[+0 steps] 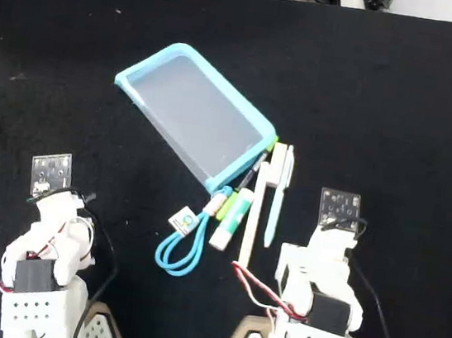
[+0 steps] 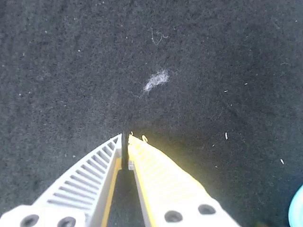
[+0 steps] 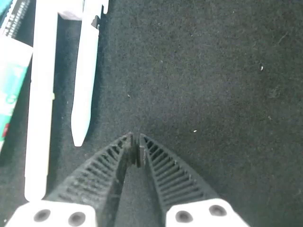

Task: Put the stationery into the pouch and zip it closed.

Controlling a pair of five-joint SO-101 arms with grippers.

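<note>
Left end effector and right end effector are both pinched together, empty. Right should widen, grip the nearest pen mid-barrel, then feed it into the pouch.

left gripper and right gripper are each tilted downward with jaws fully closed.
</note>
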